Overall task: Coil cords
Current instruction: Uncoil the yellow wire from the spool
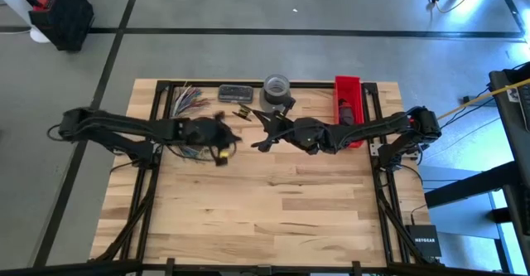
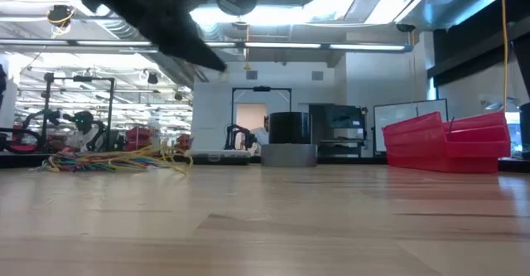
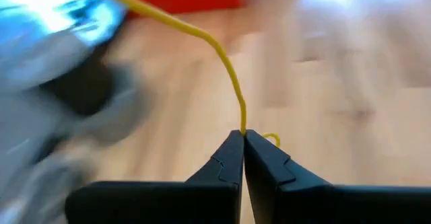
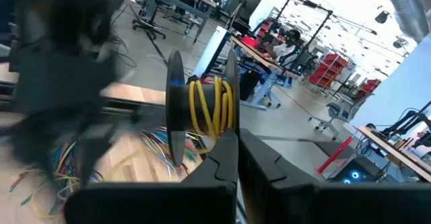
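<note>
The left pincer (image 3: 243,138) has its two fingers pressed together on a single yellow wire (image 3: 222,52). The wire comes out from between the tips and goes forward and away from the pincer in a curve. In the high view this pincer (image 1: 222,149) is over the far left part of the bench (image 1: 273,218), and a small yellow spot shows on the near side of its body.

The right pincer (image 4: 237,138) is closed narrow on a dark spool (image 4: 176,106). Yellow wire (image 4: 209,106) is wound in several turns on the core of the spool, just in front of the fingertips. In the high view the right pincer (image 1: 263,133) is near the middle of the far half of the bench, close beside the left one.

The cords (image 2: 112,160) lie as a loose bundle of red, green, yellow and white wires flat on the bench. They are behind the left pincer, toward the far left corner (image 1: 189,100). In the right wrist view some of them (image 4: 54,167) are on the wood under and beyond the spool.

Behind the right pincer, at the far edge, stands a grey tape roll (image 1: 277,84). A red bin (image 1: 349,102) is to that pincer's right side.
</note>
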Motion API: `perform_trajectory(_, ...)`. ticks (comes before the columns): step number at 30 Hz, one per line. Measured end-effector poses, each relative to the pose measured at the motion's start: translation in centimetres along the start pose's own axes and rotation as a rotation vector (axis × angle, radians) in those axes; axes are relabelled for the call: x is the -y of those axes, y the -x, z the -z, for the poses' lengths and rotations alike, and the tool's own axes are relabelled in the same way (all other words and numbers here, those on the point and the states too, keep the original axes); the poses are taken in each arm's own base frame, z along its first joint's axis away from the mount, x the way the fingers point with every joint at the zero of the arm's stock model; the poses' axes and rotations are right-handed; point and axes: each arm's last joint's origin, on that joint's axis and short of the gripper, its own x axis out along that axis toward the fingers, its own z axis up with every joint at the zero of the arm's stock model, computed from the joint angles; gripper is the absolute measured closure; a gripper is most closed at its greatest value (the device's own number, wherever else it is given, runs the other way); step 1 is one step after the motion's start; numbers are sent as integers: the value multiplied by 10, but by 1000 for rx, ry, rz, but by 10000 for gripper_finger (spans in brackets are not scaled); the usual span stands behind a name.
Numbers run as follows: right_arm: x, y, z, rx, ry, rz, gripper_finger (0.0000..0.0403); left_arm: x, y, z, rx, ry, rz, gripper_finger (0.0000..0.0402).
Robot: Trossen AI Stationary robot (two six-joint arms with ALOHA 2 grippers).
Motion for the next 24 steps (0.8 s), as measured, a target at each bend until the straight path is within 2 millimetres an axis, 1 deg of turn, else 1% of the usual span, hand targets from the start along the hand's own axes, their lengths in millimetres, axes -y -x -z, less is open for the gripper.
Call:
perform_trajectory(2, 0, 0, 0, 0, -1, 0, 397, 11, -16, -2, 43, -59, 127, 400)
perform_trajectory(4, 0, 0, 0, 0, 0, 0, 397, 20, -25, -8, 79, -122, 205, 399)
perform_trajectory(6, 0, 0, 0, -4, 3, -2, 397, 29, -27, -20, 114, -158, 232, 397)
perform_trajectory(8, -1, 0, 2, -22, 17, -9, 397, 36, -20, -35, 169, -181, 253, 396)
perform_trajectory(11, -1, -1, 8, -62, 57, -22, 397, 46, 1, -51, 254, -219, 260, 399)
perform_trajectory(13, 0, -3, 12, -94, 100, -28, 397, 50, 20, -57, 299, -240, 203, 399)
perform_trajectory(15, 0, -3, 17, -133, 162, -35, 397, 50, 40, -59, 300, -254, 103, 399)
perform_trajectory(18, 0, -2, 24, -202, 230, -36, 397, 45, 67, -53, 245, -243, -52, 400)
perform_trajectory(20, 0, -2, 29, -255, 285, -17, 397, 40, 80, -48, 202, -209, -142, 400)
perform_trajectory(22, 1, -1, 32, -298, 327, 18, 397, 33, 90, -40, 144, -153, -229, 399)
perform_trajectory(24, 2, -1, 33, -321, 344, 43, 397, 25, 95, -28, 61, -105, -305, 400)
